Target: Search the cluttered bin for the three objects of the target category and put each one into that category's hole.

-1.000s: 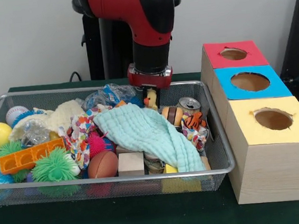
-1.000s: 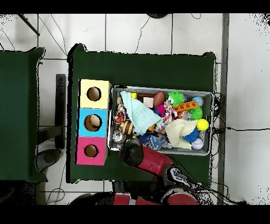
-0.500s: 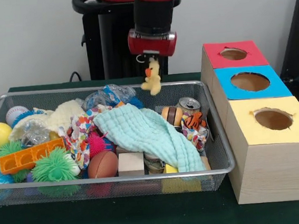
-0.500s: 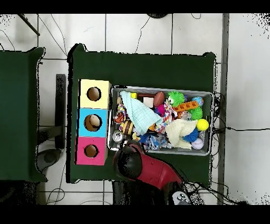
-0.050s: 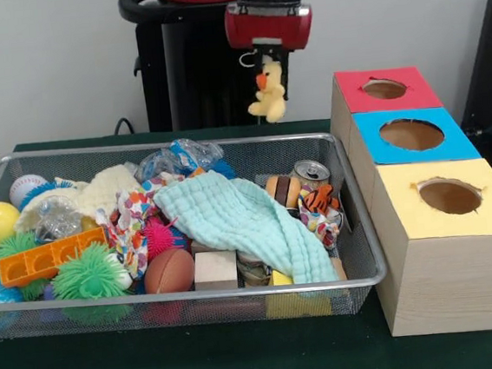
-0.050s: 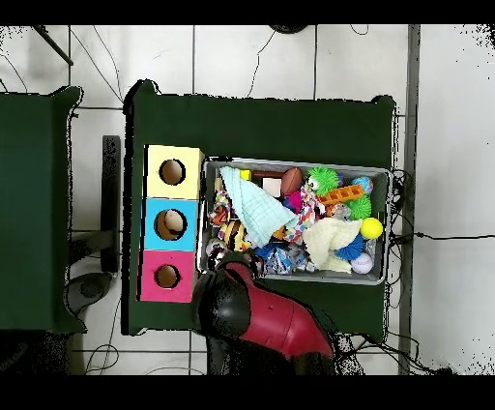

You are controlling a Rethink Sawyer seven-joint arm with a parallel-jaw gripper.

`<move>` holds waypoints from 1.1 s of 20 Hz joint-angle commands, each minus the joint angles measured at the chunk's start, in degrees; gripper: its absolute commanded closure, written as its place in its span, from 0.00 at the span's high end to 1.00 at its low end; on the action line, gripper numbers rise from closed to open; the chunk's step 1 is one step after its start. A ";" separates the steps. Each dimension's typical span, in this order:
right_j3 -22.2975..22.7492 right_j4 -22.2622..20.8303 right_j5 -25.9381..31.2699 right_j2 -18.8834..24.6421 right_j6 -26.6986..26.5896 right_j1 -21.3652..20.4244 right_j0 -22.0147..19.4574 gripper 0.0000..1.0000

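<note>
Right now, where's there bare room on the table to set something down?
The green table is bare in front of the wire bin and beyond it in the overhead view. The bin is packed full; the three boxes sit tight against its side.

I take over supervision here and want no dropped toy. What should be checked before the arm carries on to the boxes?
1. Grip: the gripper holds the yellow plush duck by its top: ok.
2. Duck clear of the wire bin, hanging above its far rim: ok.
3. Nothing else dangling from the duck: ok.
4. Red box hole open and unblocked: ok.
5. Blue box hole and yellow box hole open: ok.
6. Which hole suits the duck: cannot tell.
</note>
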 commanded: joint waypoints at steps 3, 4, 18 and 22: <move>5.76 7.62 4.60 4.70 18.77 -2.45 5.61 0.00; 5.29 8.33 4.65 4.24 19.07 -2.15 6.74 0.00; 6.18 13.75 2.79 2.68 23.14 -0.77 14.70 0.00; 7.49 13.99 0.55 4.55 23.87 0.43 14.06 0.00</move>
